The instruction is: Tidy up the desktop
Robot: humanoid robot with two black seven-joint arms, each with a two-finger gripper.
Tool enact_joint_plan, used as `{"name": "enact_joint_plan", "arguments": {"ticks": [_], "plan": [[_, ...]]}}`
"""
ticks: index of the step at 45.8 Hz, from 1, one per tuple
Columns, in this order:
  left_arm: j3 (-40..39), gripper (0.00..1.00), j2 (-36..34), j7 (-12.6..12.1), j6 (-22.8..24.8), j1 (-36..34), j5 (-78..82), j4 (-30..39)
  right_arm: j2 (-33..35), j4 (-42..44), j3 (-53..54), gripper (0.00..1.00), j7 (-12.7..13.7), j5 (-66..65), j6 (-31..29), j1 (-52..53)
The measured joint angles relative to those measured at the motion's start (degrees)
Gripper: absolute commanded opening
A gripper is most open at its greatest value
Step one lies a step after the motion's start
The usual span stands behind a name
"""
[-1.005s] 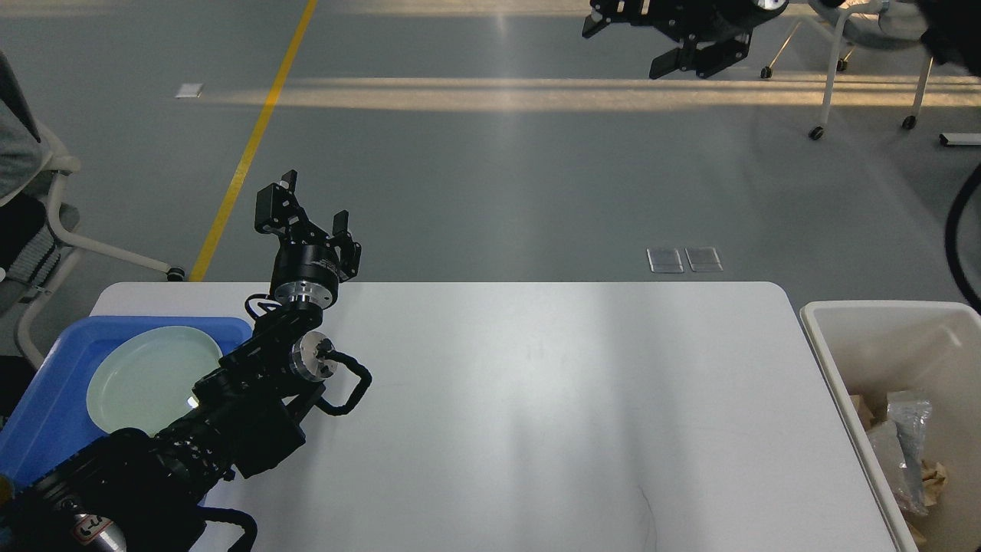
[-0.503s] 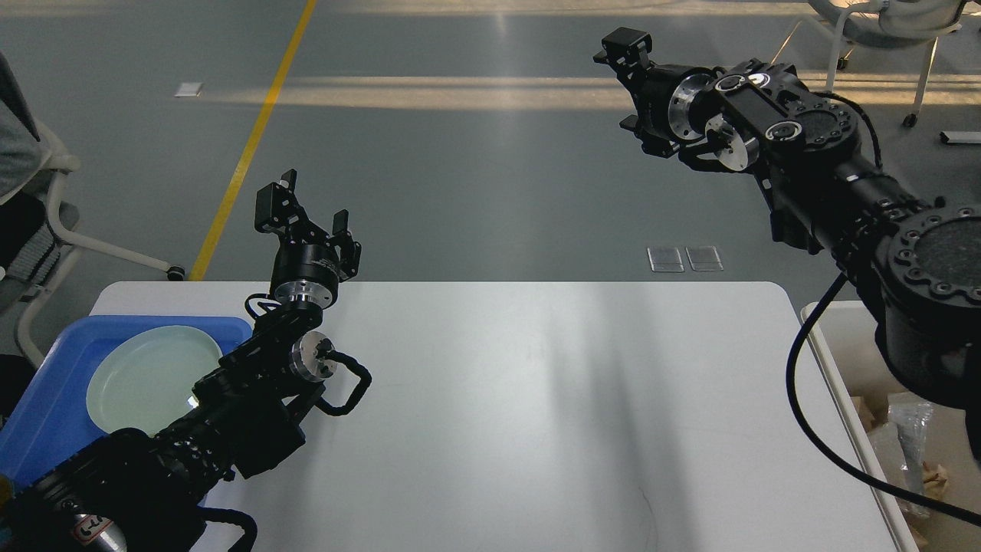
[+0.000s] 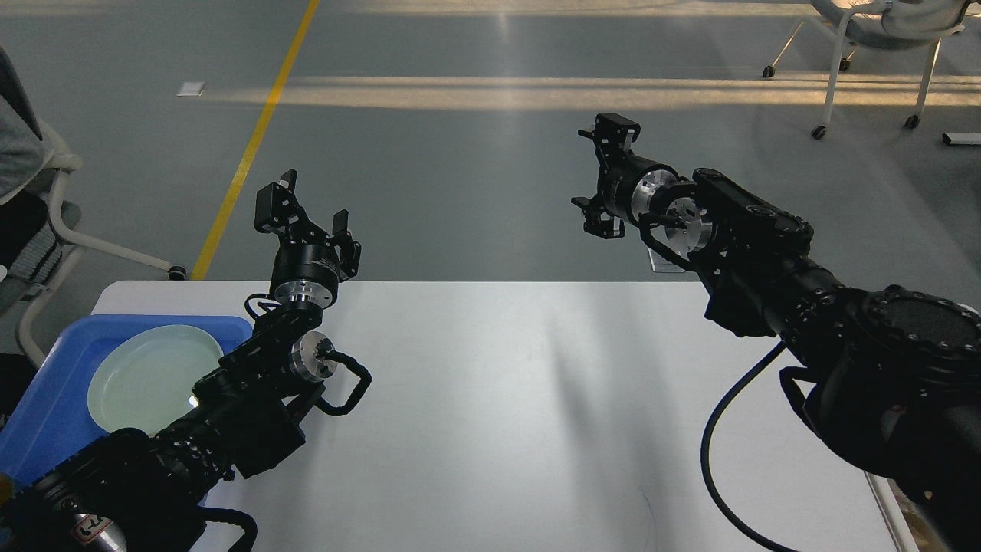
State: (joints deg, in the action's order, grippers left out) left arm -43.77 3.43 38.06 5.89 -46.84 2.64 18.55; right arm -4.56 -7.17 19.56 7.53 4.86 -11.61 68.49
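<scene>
Inspecting the head view, the only one supplied: the desktop [image 3: 490, 399] fills the lower frame, its visible surface bare apart from shadows. At its left edge sits a blue tray [image 3: 46, 399] holding a pale green plate [image 3: 146, 376], a placement that suggests sorted items go there. The left gripper [image 3: 305, 207] is raised above the table's far left edge, fingers spread apart and holding nothing. The right gripper [image 3: 605, 180] hangs beyond the far edge, also empty; its fingers are clearly parted (seen from the side). Judgement: with both arms lifted clear of the surface and nothing loose visible, the tidying appears at or near completion.
</scene>
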Motion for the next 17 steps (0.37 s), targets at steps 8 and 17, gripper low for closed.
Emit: {"name": "enact_joint_plan", "arguments": {"ticks": [8,17], "plan": [[0.0,0.99,0.0,0.0,0.0,0.0,0.0,0.0,-0.8,0.1,11.2,1.00,-0.7,1.0,5.8,-2.0],[0.0,0.99,0.0,0.0,0.0,0.0,0.0,0.0,-0.9,0.0,21.7,1.00,-0.9,5.9,9.9,-3.2]]}}
